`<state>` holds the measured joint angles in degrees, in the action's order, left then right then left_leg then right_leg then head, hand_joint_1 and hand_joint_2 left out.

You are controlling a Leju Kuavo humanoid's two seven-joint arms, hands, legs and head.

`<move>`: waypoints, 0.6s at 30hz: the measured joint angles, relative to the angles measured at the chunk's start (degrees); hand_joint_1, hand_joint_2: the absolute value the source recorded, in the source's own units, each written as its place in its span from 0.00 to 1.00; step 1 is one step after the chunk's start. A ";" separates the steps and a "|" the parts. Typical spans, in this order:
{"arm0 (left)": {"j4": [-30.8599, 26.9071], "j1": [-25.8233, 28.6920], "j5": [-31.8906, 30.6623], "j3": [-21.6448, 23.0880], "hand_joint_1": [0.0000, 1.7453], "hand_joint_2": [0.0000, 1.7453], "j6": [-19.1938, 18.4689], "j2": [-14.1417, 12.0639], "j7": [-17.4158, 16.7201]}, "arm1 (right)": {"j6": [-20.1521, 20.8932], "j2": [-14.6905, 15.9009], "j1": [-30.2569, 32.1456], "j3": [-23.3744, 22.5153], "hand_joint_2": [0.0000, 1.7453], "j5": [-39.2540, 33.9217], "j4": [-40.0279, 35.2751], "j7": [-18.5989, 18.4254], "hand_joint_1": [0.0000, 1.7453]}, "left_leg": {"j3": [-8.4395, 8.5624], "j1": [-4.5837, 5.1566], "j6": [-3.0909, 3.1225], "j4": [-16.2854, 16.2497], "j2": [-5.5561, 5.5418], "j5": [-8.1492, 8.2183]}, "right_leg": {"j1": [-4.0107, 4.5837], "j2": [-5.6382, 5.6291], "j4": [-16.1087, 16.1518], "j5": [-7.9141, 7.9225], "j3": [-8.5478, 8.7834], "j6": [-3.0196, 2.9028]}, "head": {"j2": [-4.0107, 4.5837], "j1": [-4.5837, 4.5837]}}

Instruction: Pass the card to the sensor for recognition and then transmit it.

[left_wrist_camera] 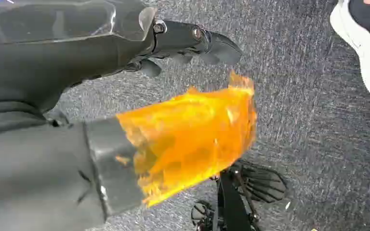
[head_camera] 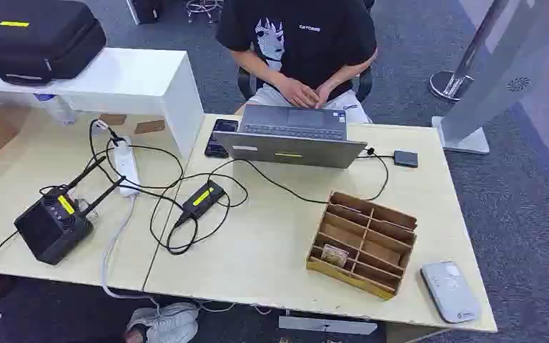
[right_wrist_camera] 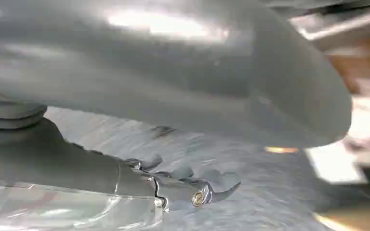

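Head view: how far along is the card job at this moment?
Nothing looks done. A card lies in the wooden organizer, and the grey sensor beside it is bare. The left hand hangs over carpet holding nothing; the right hand looks empty too. Picking, scanning and handing over all remain.

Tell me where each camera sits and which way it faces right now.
Head view: high on the body, looking down at the pale wooden table, brown wooden divider box and grey card sensor; no arms in it.
Left wrist view: behind the left hand, facing grey carpet; orange-taped thumb shows.
Right wrist view: behind the right hand, facing the carpet.
Shared: a white shoe, head and left wrist.
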<state>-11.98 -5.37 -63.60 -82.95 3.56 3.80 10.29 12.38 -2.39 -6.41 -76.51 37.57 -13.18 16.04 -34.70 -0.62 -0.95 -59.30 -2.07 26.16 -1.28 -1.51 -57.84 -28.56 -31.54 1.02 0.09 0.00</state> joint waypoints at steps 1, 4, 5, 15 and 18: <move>0.00 0.01 0.13 -0.06 0.00 0.00 0.00 0.00 0.00 | 2.06 0.53 -0.47 -1.86 0.00 -2.49 -0.15 -0.02 0.00 | 0.00 0.01 0.00 0.00 -0.01 0.00 | -0.01 0.00 0.00 0.02 -0.01 0.03 | 0.00 0.00; 0.00 0.02 0.24 -0.26 0.00 0.00 -0.07 0.00 0.00 | 7.32 1.01 -1.35 -6.05 0.00 -11.33 -0.20 -1.42 0.00 | 0.01 0.00 0.00 -0.01 -0.02 0.00 | 0.00 0.01 0.01 0.02 0.00 0.03 | 0.00 -0.02; 0.00 0.02 0.24 -0.28 0.00 0.00 -0.11 -0.02 0.00 | 8.66 1.12 -1.41 -6.70 0.00 -13.85 -0.20 -1.99 0.00 | 0.00 0.00 0.00 -0.01 -0.02 0.00 | 0.00 0.01 0.00 0.02 0.00 0.03 | 0.00 0.00; 0.00 0.07 -0.09 -0.31 0.00 0.00 -0.50 -0.24 -0.09 | 23.86 1.88 -0.16 -11.26 0.00 -37.75 -2.22 -8.30 0.00 | -0.02 -0.01 0.00 0.00 -0.01 0.01 | 0.00 0.00 0.00 0.00 -0.02 0.02 | 0.00 -0.02; 0.00 0.08 -0.09 -0.31 0.00 0.00 -0.57 -0.35 -0.07 | 26.15 1.95 0.11 -11.44 0.00 -40.79 -3.78 -10.20 0.00 | -0.03 0.01 0.00 0.00 -0.01 0.00 | -0.01 0.00 0.00 0.01 -0.02 0.03 | 0.00 -0.02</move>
<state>-11.98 -5.28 -63.69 -83.25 2.99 3.45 10.23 38.53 -0.44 -6.30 -87.95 -3.23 -16.95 5.84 -34.73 -0.61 -0.95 -59.30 -2.09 26.16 -1.28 -1.51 -57.84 -28.55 -31.56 1.05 0.09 -0.02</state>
